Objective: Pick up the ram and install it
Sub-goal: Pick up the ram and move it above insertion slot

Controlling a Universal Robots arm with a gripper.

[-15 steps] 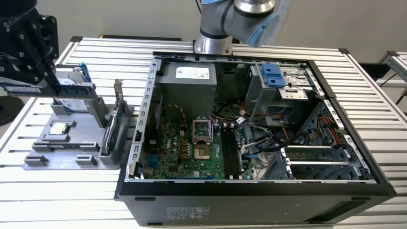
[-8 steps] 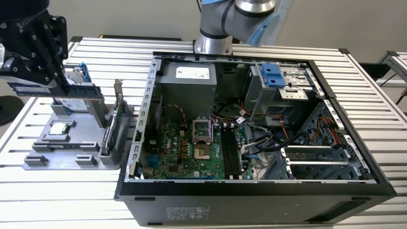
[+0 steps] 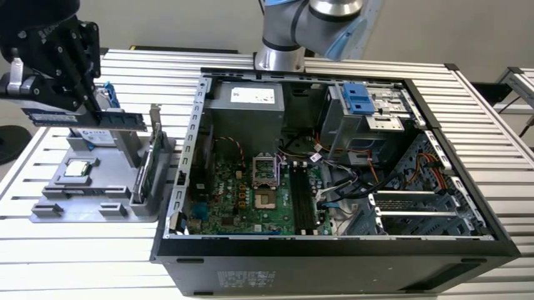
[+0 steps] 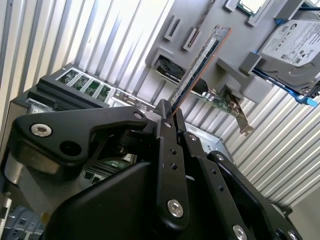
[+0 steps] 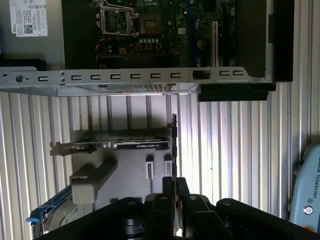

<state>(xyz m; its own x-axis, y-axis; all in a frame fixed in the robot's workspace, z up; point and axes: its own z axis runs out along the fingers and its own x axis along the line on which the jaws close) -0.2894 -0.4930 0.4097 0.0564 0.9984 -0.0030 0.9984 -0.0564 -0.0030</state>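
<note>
Black sheet steel comes first: the computer case (image 3: 334, 265) lies on its side on the ribbed worktop (image 3: 84, 262) with its side panel off, so I can look straight down onto the green motherboard (image 3: 250, 206). The long dark memory slots (image 3: 304, 200) beside the processor socket look empty, as far as I can tell. Just beside the case, on the exterior view's left, sits a grey parts tray (image 3: 50, 209) carrying a small square processor chip (image 3: 77, 167), a silver hard drive (image 3: 94, 136) and an expansion card (image 3: 144, 178) standing on edge nearest the case. Above that tray, clear of it and well apart from the case opening, hangs the tool (image 3: 74, 107), its two black fingers pinched flat against the ram (image 3: 121, 119). The stick juts out from the fingertips toward the case, and both wrist views show it edge-on between the closed fingers. So I judge the pick-up half done: the ram is gripped and off its holder. The install half is all left, since the stick is not yet over the motherboard or its slots. Behind the case stands the arm's base (image 3: 279, 59).
</note>
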